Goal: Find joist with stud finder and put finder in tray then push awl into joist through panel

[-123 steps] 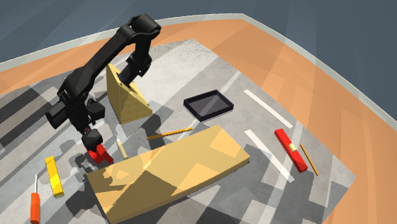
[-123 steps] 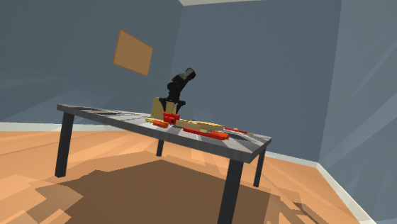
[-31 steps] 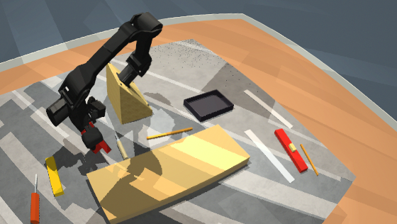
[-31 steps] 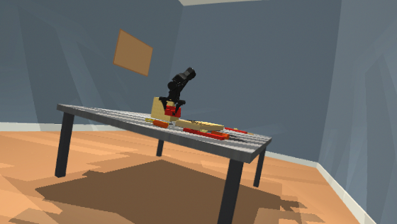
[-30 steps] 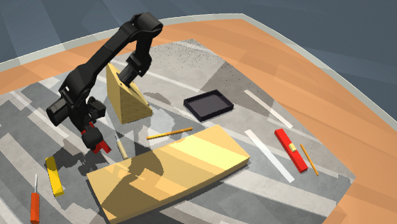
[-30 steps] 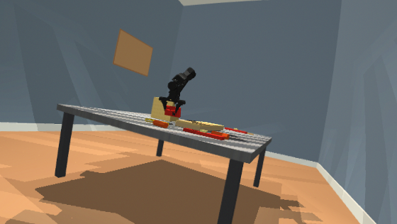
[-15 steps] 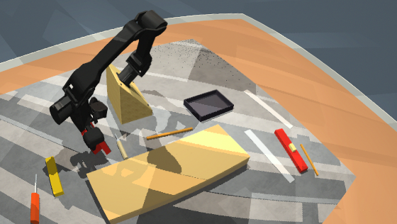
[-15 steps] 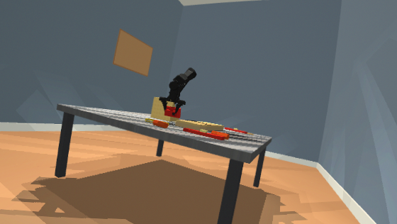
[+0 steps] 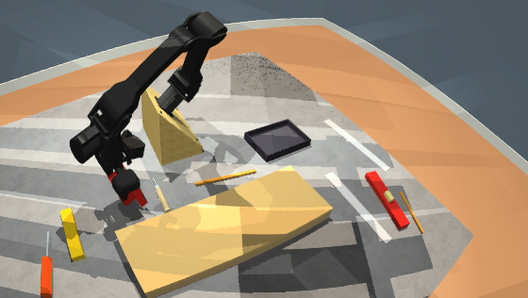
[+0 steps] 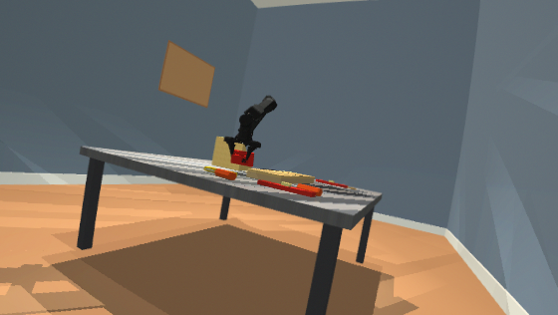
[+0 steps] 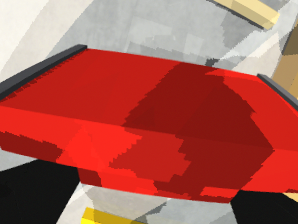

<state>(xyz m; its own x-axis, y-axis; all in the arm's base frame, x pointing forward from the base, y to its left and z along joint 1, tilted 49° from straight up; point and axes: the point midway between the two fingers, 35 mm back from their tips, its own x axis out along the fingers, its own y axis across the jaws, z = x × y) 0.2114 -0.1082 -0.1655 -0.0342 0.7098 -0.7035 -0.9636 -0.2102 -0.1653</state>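
My gripper is shut on the red stud finder, which sits across both fingers and is held above the table, off the left end of the floor panel. The pale wooden floor panel lies flat; no hole shows in it, and the joist is hidden. The awl, with a cream handle and thin metal tip, lies beside the panel's far left edge. The dark tray stands empty behind the panel.
A wooden wedge stands under the arm. A yellow block and an orange-handled screwdriver lie at the left. A pencil lies between panel and tray. A red level, a thin orange stick and white strips lie right.
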